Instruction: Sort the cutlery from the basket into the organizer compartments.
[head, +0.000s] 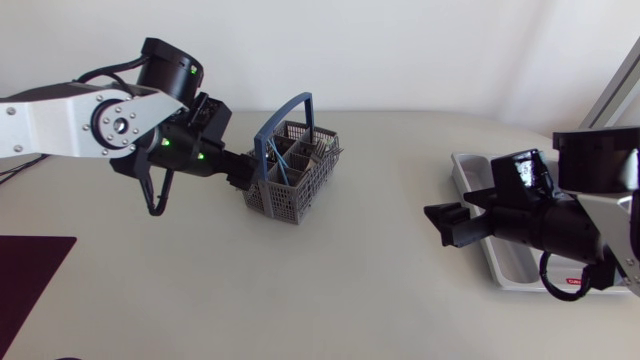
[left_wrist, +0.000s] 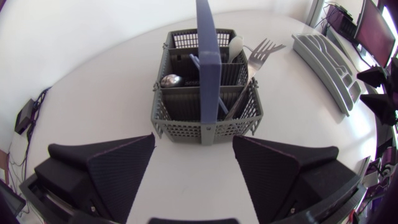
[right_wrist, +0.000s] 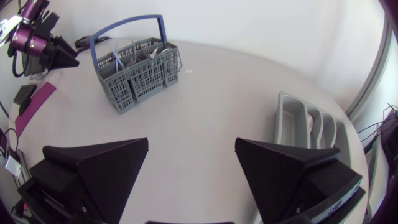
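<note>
The grey basket (head: 285, 200) stood on the white table (head: 350, 300), well apart from the organizer (head: 512, 270) near the table's right edge; its blue handle (head: 290, 112) arched over the compartments. The left gripper (head: 244, 186) hung at about rim height just beside the basket's near wall, its fingers spread wide and holding nothing; in the left wrist view the basket (left_wrist: 180, 127) lay just ahead of the left gripper (left_wrist: 193, 146), squarely between the lines of the two fingers but not touched by either. Inside the basket a fork (left_wrist: 264, 50) leaned tines-up at a far corner and a spoon (left_wrist: 170, 80) showed its bowl in another compartment (other pieces were too shadowed to tell). The right gripper (head: 447, 222) hung over the organizer's inner edge, also spread wide and empty; from its own camera the right gripper (right_wrist: 191, 149) faced across bare table, with the organizer (right_wrist: 308, 124) beside it and the basket (right_wrist: 140, 84) far ahead.
</note>
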